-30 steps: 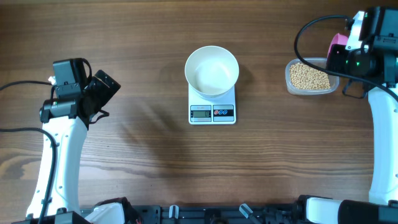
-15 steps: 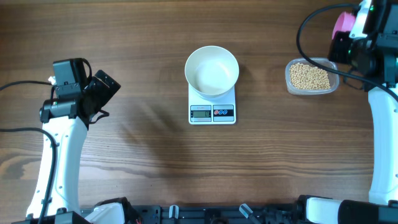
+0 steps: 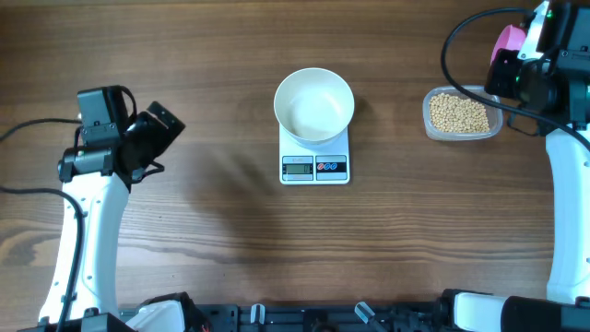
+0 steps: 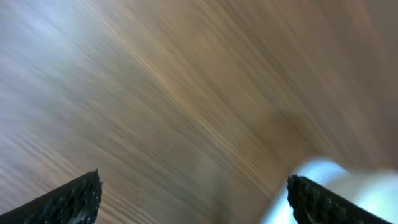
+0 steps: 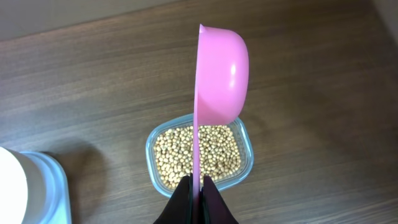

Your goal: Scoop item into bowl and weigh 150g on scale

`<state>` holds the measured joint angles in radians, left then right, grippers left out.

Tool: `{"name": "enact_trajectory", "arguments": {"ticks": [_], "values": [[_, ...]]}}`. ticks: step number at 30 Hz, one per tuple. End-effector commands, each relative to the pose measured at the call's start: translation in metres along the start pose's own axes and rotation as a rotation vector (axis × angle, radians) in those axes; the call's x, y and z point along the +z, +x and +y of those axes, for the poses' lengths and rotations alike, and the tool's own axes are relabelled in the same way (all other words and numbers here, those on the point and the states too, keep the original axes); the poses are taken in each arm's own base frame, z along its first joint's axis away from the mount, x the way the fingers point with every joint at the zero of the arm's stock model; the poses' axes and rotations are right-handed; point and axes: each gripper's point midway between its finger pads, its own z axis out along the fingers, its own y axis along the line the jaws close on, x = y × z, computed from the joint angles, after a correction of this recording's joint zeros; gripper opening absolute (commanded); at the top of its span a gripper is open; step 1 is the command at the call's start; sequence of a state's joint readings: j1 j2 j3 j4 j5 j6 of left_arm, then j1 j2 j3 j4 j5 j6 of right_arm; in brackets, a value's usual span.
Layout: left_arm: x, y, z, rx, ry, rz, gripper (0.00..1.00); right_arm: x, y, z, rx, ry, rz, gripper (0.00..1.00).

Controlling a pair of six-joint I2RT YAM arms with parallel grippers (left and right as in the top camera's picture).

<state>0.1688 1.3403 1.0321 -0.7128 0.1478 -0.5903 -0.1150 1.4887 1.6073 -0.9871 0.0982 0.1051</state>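
Grips the glossy pink plastic scoop [image 5: 219, 71] by its thin flat handle in the right hand [image 5: 198, 190], pinched fully shut on it. Holds the rounded cup edge-on, raised above the clear rounded-rectangular plastic container [image 5: 245, 158]. Shows the left hand [image 3: 152, 136] spread as wide as it goes, gripping nothing, well apart from everything on the brown wood-grain surface [image 3: 230, 240].

To scoop well: roll the wrist until the cup's open mouth faces the small round tan beans [image 5: 174, 155]. Dip the rim in at a shallow slant near 1 end of the container, push along through the heap, then level off before lifting. Take a part-full load rather than a heaped 1. Smooth, hard and round, so probably quick to roll off and bounce. Mind the thin-walled container too, likely light enough to slide under a sideways push.

Then carry across to the deep round plain white bowl [image 3: 314, 104], resting empty on the small flat white square scale [image 3: 314, 168] at mid-surface between the 2 arms. Tip slowly against that slick inner wall.
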Motion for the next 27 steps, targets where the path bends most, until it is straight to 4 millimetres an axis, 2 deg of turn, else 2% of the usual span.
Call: {"name": "enact_trajectory", "arguments": {"ticks": [1, 2, 5, 8, 12, 16, 20, 27], "values": [[-0.016, 0.053, -0.058, 0.204, 0.371, 0.264, 1.00, 0.001, -0.002, -0.002, 0.031, 0.009, 0.004, 0.04], [-0.024, 0.074, -0.068, 0.270, 0.439, 0.339, 1.00, 0.001, 0.003, -0.002, 0.029, 0.011, 0.021, 0.04], [-0.036, 0.120, -0.079, 0.427, 0.507, 0.471, 1.00, 0.001, 0.012, -0.004, 0.021, 0.016, 0.059, 0.04], [-0.043, 0.156, -0.083, 0.543, 0.516, 0.560, 1.00, 0.000, 0.019, -0.004, 0.019, 0.019, 0.087, 0.04], [-0.051, 0.189, -0.090, 0.671, 0.545, 0.624, 1.00, 0.000, 0.023, -0.005, 0.018, 0.021, 0.105, 0.04], [-0.045, 0.197, -0.086, 0.723, 0.484, 0.615, 1.00, 0.000, 0.024, -0.005, 0.017, 0.021, 0.109, 0.04], [-0.034, 0.187, -0.075, 0.705, 0.372, 0.570, 1.00, 0.000, 0.024, -0.005, 0.018, 0.021, 0.110, 0.04], [-0.033, 0.185, -0.074, 0.703, 0.363, 0.562, 1.00, -0.001, 0.029, -0.005, 0.015, 0.024, 0.129, 0.04]]}}
